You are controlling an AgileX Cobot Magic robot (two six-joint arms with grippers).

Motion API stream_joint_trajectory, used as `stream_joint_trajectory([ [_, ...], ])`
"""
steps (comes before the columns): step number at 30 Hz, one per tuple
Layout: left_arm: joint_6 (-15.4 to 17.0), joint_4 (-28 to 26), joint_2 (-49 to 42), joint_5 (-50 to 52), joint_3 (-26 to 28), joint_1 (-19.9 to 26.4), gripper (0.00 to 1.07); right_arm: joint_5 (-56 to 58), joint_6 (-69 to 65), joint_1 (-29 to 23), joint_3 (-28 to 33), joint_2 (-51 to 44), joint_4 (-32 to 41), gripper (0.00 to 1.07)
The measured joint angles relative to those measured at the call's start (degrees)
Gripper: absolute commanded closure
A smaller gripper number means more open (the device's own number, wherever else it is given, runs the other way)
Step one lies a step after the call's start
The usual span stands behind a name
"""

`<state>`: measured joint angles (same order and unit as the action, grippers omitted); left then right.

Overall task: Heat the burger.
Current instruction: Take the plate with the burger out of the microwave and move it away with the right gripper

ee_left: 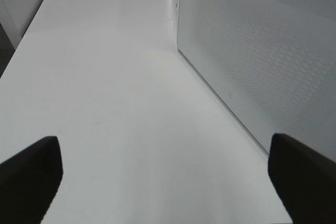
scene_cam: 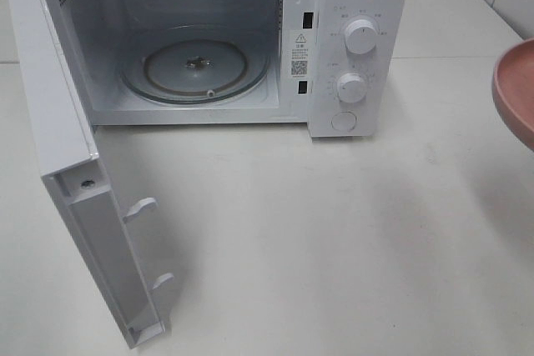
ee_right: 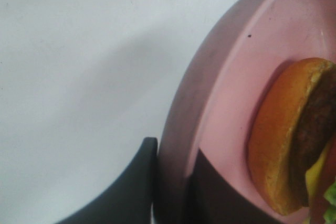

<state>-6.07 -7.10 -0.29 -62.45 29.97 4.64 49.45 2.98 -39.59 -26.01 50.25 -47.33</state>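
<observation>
Carrying: right gripper (ee_right: 170, 182) clamped on the pink plate (ee_right: 231, 93) rim — one finger either side
Burger (ee_right: 286, 140): on that plate, lower right of the right wrist view
Plate: right edge of the high view, microwave (scene_cam: 200, 81) cavity upper left — door open
Left gripper (ee_left: 165, 174): jaws wide apart, empty

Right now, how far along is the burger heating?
Done: microwave door stands wide open, and the glass turntable is bare. In hand: right gripper is clamped on the rim of the pink plate carrying the burger, held at the scene's right edge. Left gripper is open, idle. Left: load the plate, shut the door, set the dials.
</observation>
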Motion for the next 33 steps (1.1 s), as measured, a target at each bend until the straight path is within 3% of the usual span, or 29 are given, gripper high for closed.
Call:
stream_joint_trajectory([
  [14, 0.0, 0.0, 0.0, 0.0, 0.0, 0.0, 0.07, 0.52, -38.39, 0.0, 0.0, 18.62, -7.62, 1.07],
  [33, 0.0, 0.0, 0.0, 0.0, 0.0, 0.0, 0.07, -2.92, -69.96, 0.06, -0.29, 37.99, -10.89, 1.06],
])
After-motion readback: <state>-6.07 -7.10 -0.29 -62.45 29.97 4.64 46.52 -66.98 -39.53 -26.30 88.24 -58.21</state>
